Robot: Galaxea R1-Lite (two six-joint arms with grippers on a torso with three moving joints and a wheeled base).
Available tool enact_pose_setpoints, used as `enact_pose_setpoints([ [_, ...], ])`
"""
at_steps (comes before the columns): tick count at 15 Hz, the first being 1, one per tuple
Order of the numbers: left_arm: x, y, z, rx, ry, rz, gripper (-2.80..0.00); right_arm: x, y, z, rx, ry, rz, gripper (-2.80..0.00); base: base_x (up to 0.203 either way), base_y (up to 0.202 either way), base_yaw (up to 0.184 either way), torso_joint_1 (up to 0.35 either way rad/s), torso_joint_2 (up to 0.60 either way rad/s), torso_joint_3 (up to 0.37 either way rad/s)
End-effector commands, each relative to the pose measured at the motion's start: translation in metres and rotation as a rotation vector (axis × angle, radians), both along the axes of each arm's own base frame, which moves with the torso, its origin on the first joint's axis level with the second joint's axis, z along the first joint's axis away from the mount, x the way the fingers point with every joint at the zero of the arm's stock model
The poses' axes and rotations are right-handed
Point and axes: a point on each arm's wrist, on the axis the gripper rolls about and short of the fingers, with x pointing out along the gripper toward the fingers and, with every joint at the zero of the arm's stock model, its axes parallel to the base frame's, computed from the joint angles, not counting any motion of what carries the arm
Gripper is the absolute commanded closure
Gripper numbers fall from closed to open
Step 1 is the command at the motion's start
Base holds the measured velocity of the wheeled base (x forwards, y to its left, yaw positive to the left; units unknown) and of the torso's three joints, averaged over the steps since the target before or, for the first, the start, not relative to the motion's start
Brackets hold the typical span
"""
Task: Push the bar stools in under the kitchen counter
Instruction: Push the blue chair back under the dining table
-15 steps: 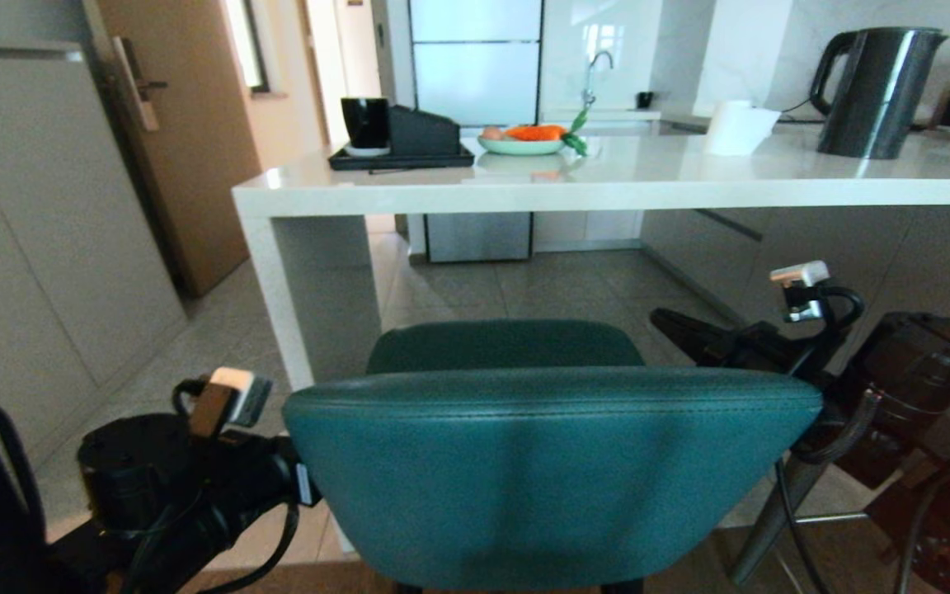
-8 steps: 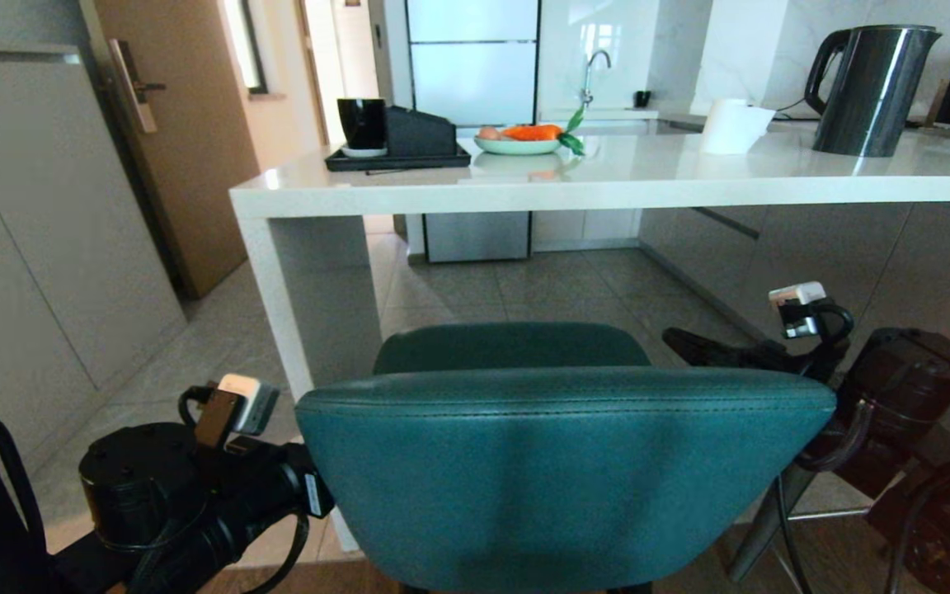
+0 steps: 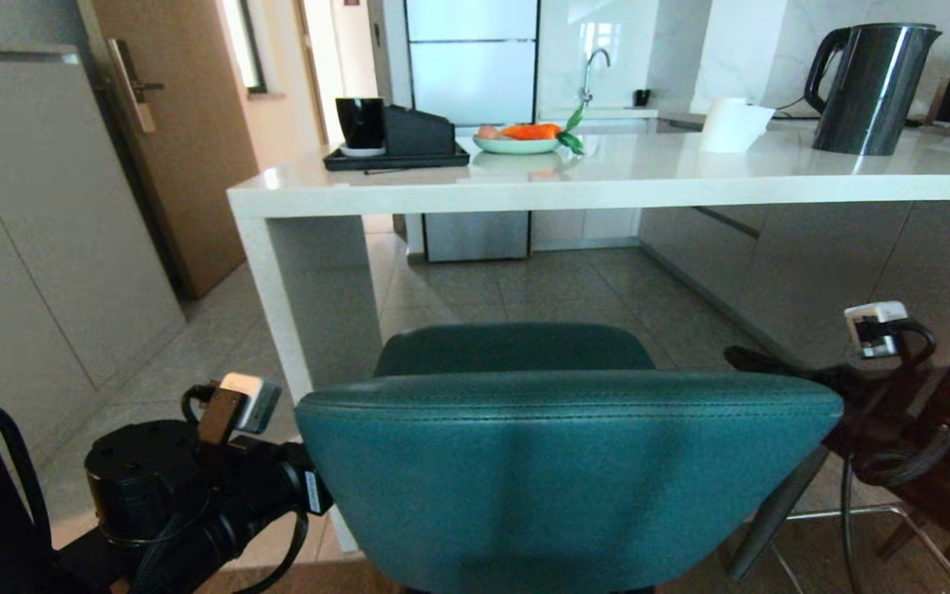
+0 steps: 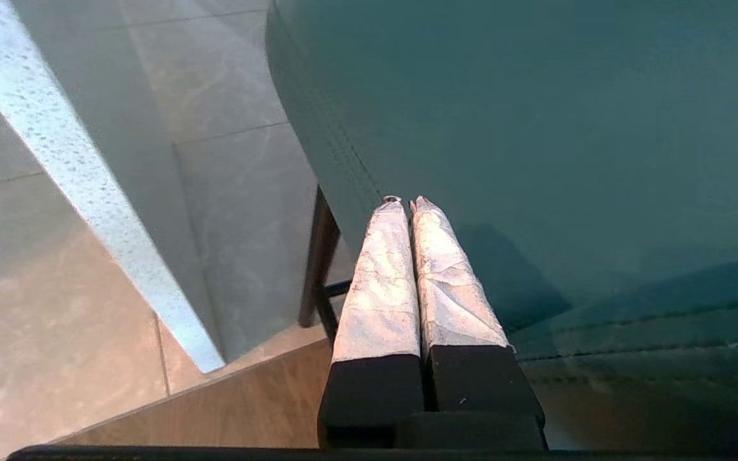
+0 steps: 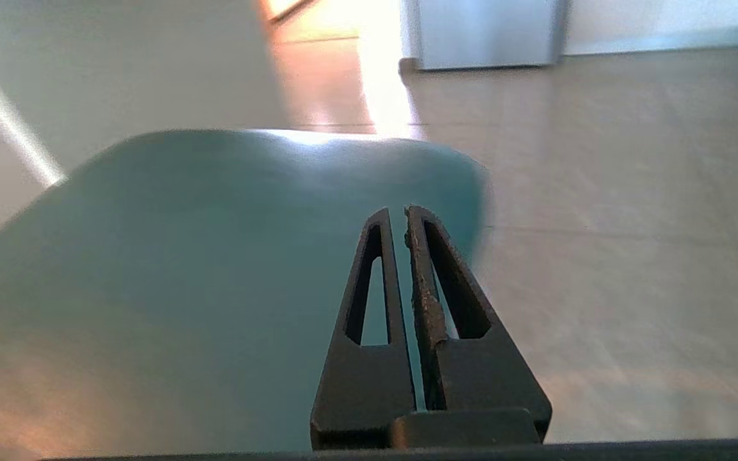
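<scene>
- A pale green dish on the counter held something orange with a green leaf at one end and a rounder pale-brown item beside it; a flat black tray carried a black cup on a white saucer and a dark wedge-shaped box.
- Further along the counter stood a white paper roll and a glossy dark kettle.
- Against the frame a second before, the right claw had swung outward to the far right end of the stool back and sat lower; the left arm had barely shifted; the whole scene had slid slightly.
- The teal bar stool stood directly in front of the robot, facing the counter's open underside beside the white speckled side panel; its back was curved, smooth leather with a stitched seam; its seat was rounded.
- The left claw, wrapped in crinkled pale tape, was pressed together with its tips against the stool back's edge.
- The right claw, black with slotted fingers, was nearly pressed together, holding nothing.
</scene>
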Motion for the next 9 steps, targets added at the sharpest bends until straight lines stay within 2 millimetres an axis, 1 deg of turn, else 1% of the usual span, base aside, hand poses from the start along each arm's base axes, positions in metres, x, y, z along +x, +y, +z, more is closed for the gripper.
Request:
enact_pose_setpoints([
  [1,0.001,0.003,0.001,-0.006,-0.006,0.016,0.0,-0.018,-0.008,0.011,0.007,-0.039,-0.025,0.0,0.0,0.0,0.0,0.0,0.0,0.0],
  [3,0.003,0.005,0.001,-0.012,-0.006,0.027,0.0,-0.027,-0.016,0.012,0.008,-0.039,-0.056,0.0,0.0,0.0,0.0,0.0,0.0,0.0],
  [5,0.003,0.006,0.0,-0.016,0.001,0.029,0.0,-0.033,-0.027,0.019,0.014,-0.07,-0.077,0.0,0.0,0.0,0.0,0.0,0.0,0.0],
  [7,0.004,0.006,0.0,-0.027,0.005,0.035,0.0,-0.053,-0.03,0.028,0.017,-0.109,0.007,0.0,0.0,0.0,0.0,0.0,0.0,0.0],
  [9,0.004,0.007,0.0,-0.036,0.009,0.04,0.0,-0.078,-0.027,0.025,0.016,-0.101,0.056,0.0,0.0,0.0,0.0,0.0,0.0,0.0],
])
